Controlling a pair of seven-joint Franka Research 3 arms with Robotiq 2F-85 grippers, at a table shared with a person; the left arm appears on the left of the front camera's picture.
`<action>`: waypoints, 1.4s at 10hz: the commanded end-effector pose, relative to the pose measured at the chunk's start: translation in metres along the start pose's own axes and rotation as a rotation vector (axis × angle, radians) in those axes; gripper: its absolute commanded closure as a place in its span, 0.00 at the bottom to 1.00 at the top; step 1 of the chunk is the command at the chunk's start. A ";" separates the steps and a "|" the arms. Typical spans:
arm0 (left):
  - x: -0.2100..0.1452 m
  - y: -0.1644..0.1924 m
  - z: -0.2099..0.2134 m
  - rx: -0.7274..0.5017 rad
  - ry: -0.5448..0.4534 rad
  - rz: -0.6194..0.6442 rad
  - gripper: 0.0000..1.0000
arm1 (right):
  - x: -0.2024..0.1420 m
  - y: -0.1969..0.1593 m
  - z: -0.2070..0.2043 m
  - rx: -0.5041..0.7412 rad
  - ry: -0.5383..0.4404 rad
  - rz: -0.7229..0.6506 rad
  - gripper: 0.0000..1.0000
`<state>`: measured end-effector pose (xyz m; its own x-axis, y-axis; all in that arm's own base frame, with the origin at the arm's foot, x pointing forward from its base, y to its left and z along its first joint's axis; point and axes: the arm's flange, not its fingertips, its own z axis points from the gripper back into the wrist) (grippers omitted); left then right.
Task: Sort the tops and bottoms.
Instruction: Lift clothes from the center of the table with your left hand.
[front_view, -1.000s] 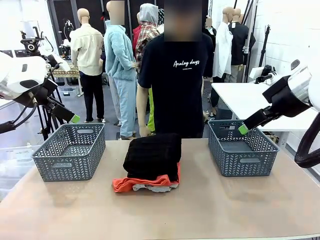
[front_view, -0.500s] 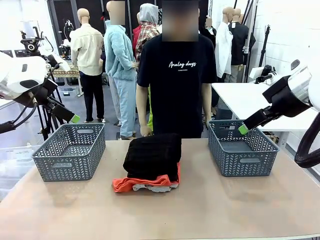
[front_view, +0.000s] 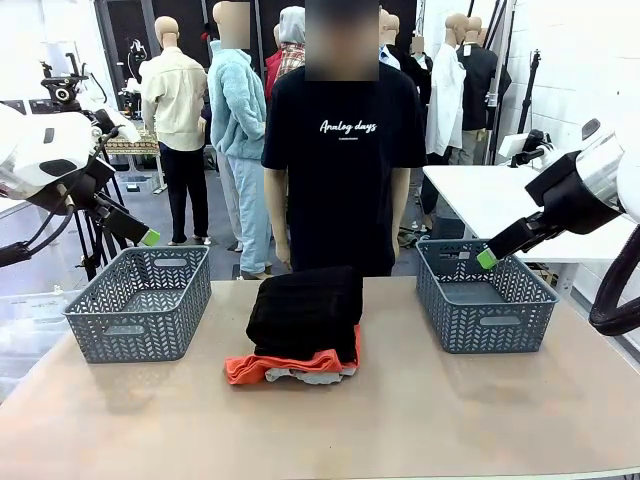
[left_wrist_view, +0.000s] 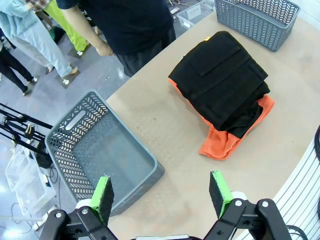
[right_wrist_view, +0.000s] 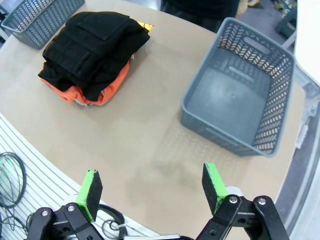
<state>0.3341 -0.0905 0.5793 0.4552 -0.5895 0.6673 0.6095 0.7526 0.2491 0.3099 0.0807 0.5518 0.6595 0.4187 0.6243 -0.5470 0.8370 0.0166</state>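
Spanning the whole foreground, the beige bench carries all the things. A person in a black T-shirt with white lettering stands behind its far edge, at the middle. Two grey plastic baskets stand near the far edge: the left basket toward the far left corner and the right basket toward the far right corner. Between them, at the middle of the bench, lies one folded pile. The black bottoms are on top, thick and bulky. Under them is the orange T-shirt, which comes out on the near side. The light grey shirt is the lowest, showing only a thin edge. The left fingers hang in the air near the left basket, spread wide and holding nothing. The right fingers hang near the right basket, also spread wide with nothing between them.
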 end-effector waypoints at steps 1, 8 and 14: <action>-0.001 0.001 0.002 0.002 0.002 -0.006 0.00 | 0.002 0.001 0.000 0.018 -0.018 -0.006 0.00; -0.001 0.001 0.002 0.002 0.002 -0.006 0.00 | 0.002 0.001 0.000 0.018 -0.018 -0.006 0.00; -0.001 0.001 0.002 0.002 0.002 -0.006 0.00 | 0.002 0.001 0.000 0.018 -0.018 -0.006 0.00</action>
<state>0.3341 -0.0905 0.5793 0.4552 -0.5895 0.6673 0.6095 0.7526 0.2491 0.3099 0.0807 0.5518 0.6595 0.4187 0.6243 -0.5470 0.8370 0.0166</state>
